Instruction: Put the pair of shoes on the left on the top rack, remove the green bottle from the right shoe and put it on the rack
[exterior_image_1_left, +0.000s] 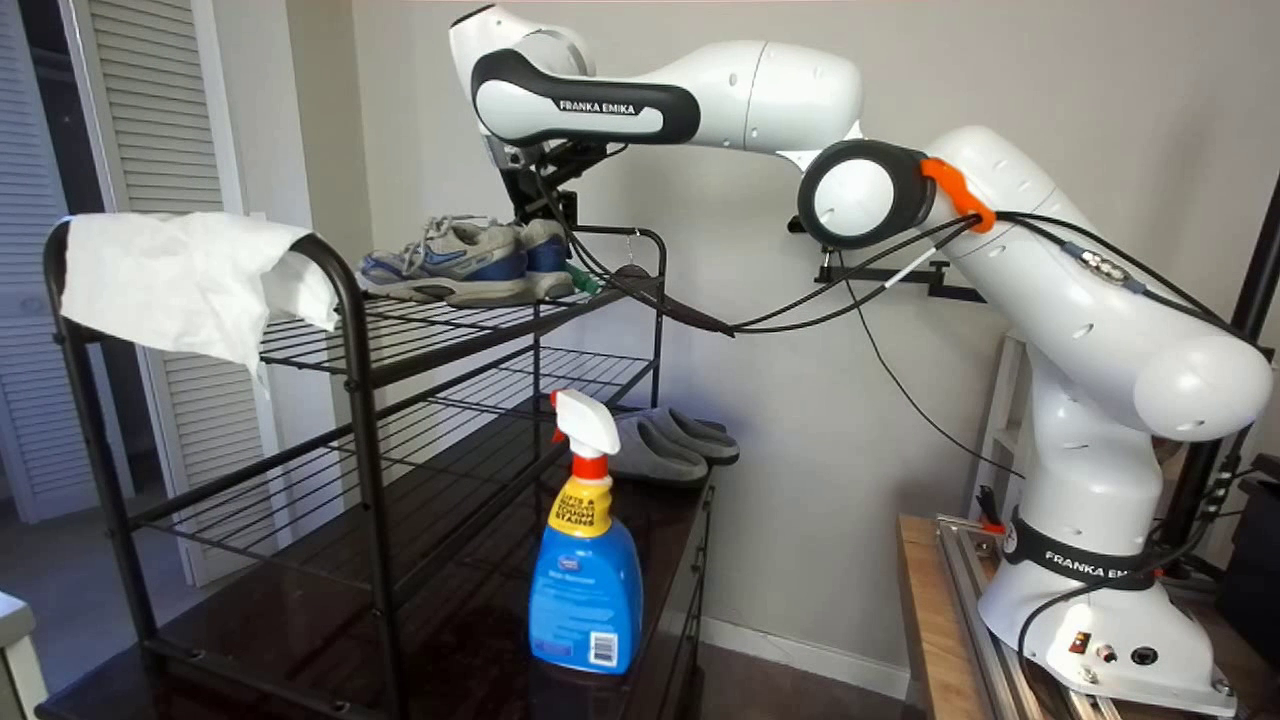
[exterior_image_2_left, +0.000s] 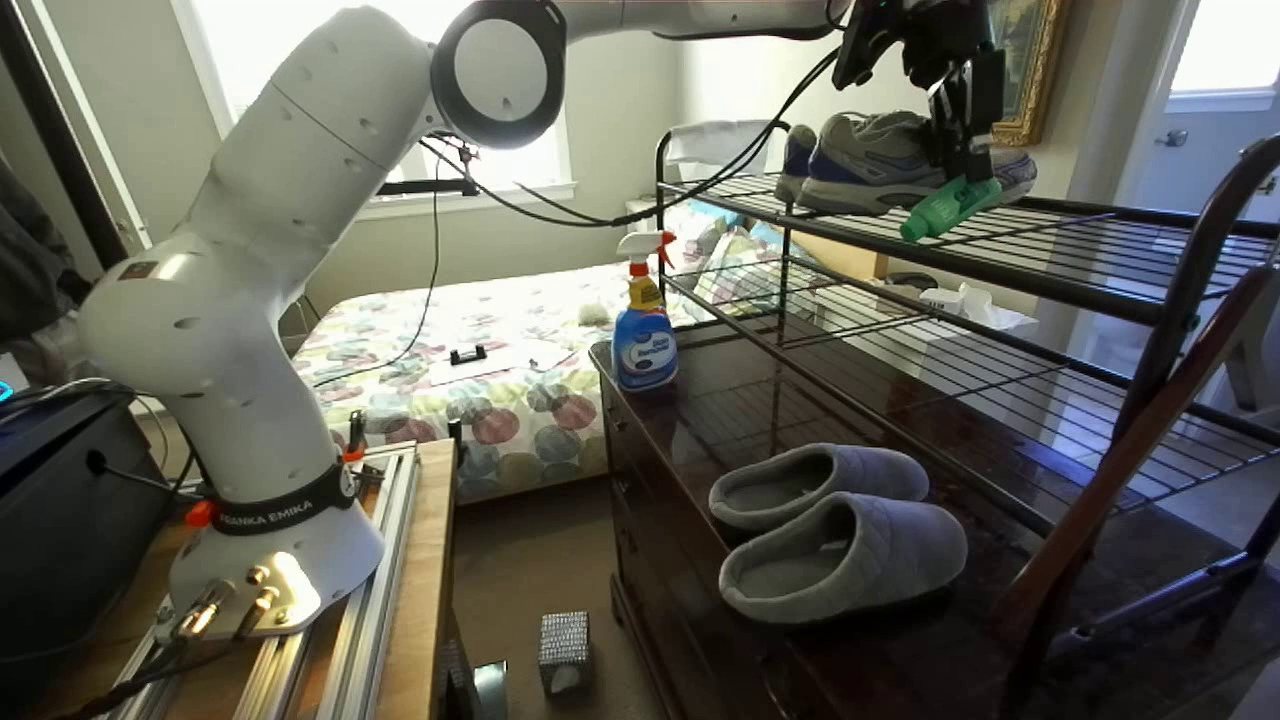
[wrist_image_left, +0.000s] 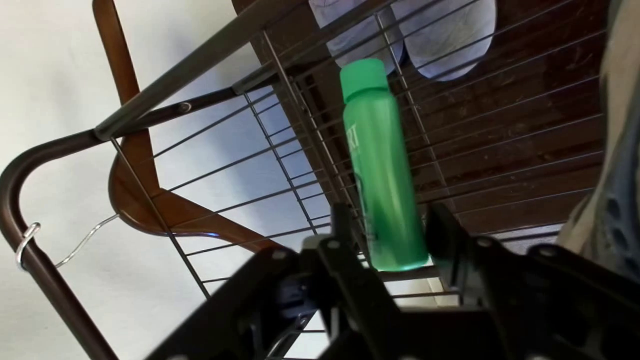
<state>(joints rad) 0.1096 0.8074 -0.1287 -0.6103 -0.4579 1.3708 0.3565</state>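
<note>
The grey-and-blue running shoes (exterior_image_1_left: 455, 255) (exterior_image_2_left: 870, 165) sit upright, close together, on the top rack (exterior_image_1_left: 440, 357) (exterior_image_2_left: 1060, 285) of the black wire shelf. One shoe's side shows at the right edge of the wrist view (wrist_image_left: 617, 165). The green bottle (exterior_image_1_left: 584, 279) (exterior_image_2_left: 950, 208) (wrist_image_left: 382, 170) is tilted, its base end raised above the top rack beside the shoes, outside them. My gripper (exterior_image_2_left: 965, 165) (wrist_image_left: 390, 215) points down at it, its fingers on either side of the bottle's base end. In the wrist view a gap shows between the left finger and the bottle; the right finger is very close. The shoes partly hide the fingers in an exterior view.
A white cloth (exterior_image_1_left: 190, 275) hangs over one end rail. A wooden hanger (wrist_image_left: 135, 200) hangs at the opposite end. A blue spray bottle (exterior_image_1_left: 585, 590) (exterior_image_2_left: 645, 345) and grey slippers (exterior_image_2_left: 850, 560) stand on the dark dresser (exterior_image_2_left: 690, 400) below. Arm cables (exterior_image_1_left: 780, 320) hang near the shelf.
</note>
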